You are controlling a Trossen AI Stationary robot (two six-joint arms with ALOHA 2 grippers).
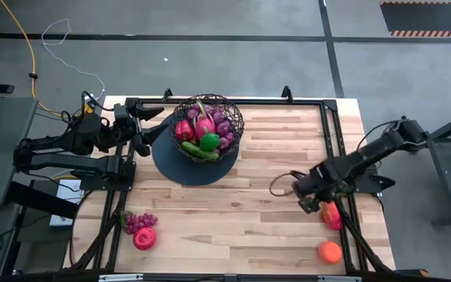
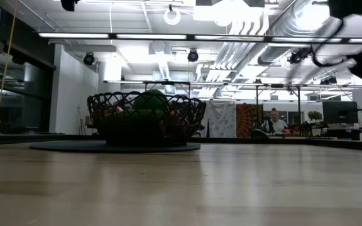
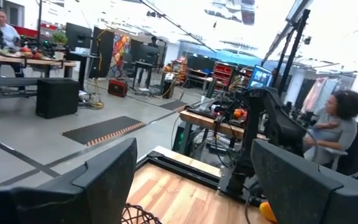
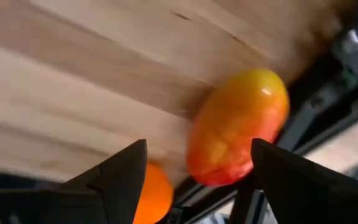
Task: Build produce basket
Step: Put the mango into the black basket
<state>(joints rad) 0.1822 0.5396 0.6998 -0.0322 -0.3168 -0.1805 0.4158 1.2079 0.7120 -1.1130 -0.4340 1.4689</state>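
Hovering with dark fingers spread wide and nothing between them, the right gripper [image 4: 194, 180] over the right edge of the pale wooden slatted table [image 1: 249, 211], just above and beside the smooth red-orange oval fruit [image 4: 238, 127] lying against the table's black frame rail. Seemingly lining up for a pickup of that fruit. Worth centring the fingers on both sides of its narrow middle before closing, since the glossy rounded skin is likely to squirt out sideways from an off-centre pinch, and the nearby rail leaves little room for the outer finger. Lying just nearer, the round orange fruit [image 1: 330, 251], best left unbumped. Waiting far left beside the round black wire-mesh basket [image 1: 207, 125], the left gripper [image 3: 194, 180], likewise open and empty. Sitting far centre on a flat dark round disc [image 1: 180, 168], that basket, already holding pink, green and purple produce. Remaining near left, purple grapes [image 1: 141, 221] and a red round fruit [image 1: 145, 238].
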